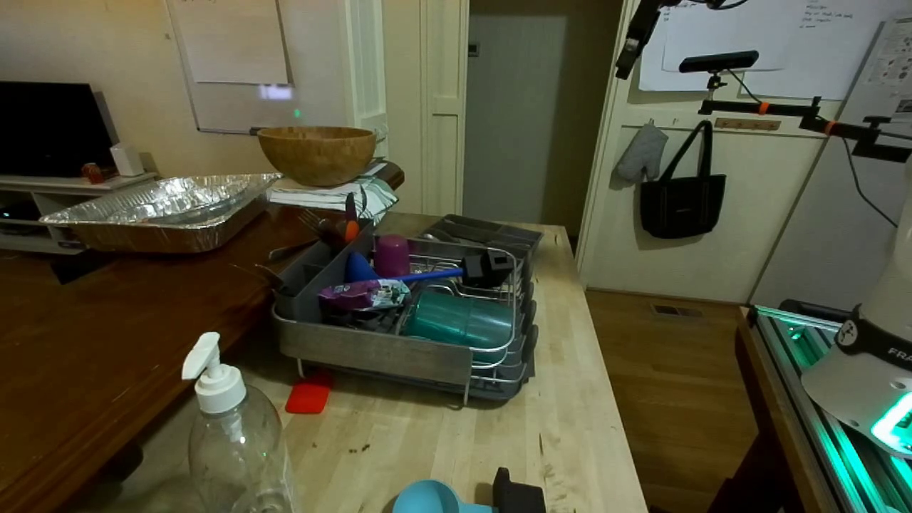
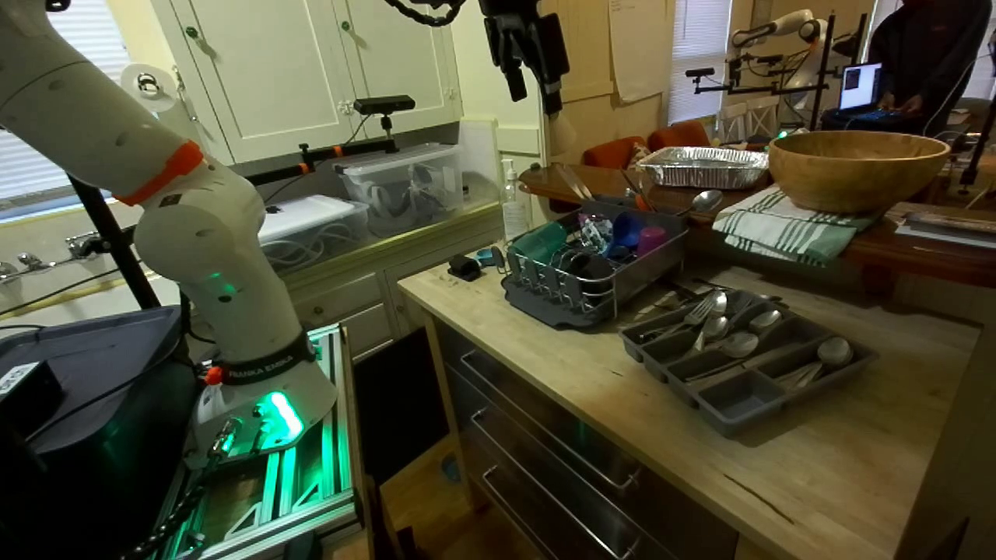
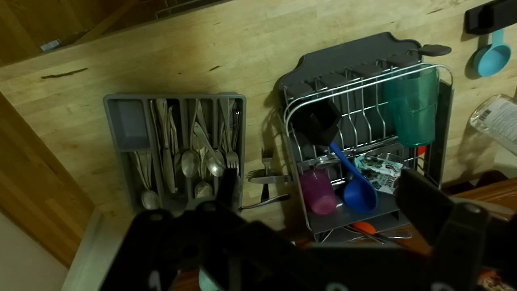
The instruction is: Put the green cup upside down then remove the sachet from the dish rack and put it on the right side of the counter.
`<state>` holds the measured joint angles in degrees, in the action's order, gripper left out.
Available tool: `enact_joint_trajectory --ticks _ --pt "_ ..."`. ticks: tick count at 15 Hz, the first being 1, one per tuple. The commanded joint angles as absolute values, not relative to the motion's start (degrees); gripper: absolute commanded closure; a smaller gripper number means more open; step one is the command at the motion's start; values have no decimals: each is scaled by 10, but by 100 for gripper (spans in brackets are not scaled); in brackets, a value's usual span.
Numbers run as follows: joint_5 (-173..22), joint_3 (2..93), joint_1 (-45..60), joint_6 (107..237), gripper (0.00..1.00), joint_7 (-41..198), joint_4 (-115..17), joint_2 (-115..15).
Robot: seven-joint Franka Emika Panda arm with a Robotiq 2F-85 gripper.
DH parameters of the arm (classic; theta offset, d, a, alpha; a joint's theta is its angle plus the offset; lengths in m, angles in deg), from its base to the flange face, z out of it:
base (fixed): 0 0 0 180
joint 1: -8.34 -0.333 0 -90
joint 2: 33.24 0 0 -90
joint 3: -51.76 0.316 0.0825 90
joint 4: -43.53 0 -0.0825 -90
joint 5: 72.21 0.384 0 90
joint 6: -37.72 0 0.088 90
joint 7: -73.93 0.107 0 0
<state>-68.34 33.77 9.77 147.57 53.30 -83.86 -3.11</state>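
The green cup (image 1: 459, 319) lies on its side in the dish rack (image 1: 377, 350), at the end near the soap bottle; it also shows in an exterior view (image 2: 541, 243) and the wrist view (image 3: 414, 107). The sachet (image 1: 365, 294), purple and white, lies in the rack beside the cup; its pale printed side shows in the wrist view (image 3: 379, 173). The rack stands on the wooden counter (image 2: 848, 467). My gripper (image 2: 535, 97) hangs high above the counter, apart from everything. In the wrist view its fingers (image 3: 319, 182) are wide apart, with nothing between them.
The rack also holds a purple cup (image 3: 319, 192), a blue ladle (image 3: 360, 195) and a black item (image 3: 317, 121). A cutlery tray (image 2: 739, 404) and loose forks stand beside it. A soap bottle (image 1: 235, 442) and light-blue scoop (image 3: 492, 60) are near its other end.
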Motion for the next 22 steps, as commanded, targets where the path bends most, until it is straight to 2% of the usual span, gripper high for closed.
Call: enact_joint_trajectory --ticks 1,7,13,15,22 --pt "-645 354 73 1501 0 481 -823 -78" --pt "-592 410 28 1519 0 451 -803 -168" --pt "-579 477 14 1469 0 447 -752 -260" --pt "-589 489 26 1491 0 457 -776 -237" --pt "-589 512 23 1499 0 477 -750 -289"
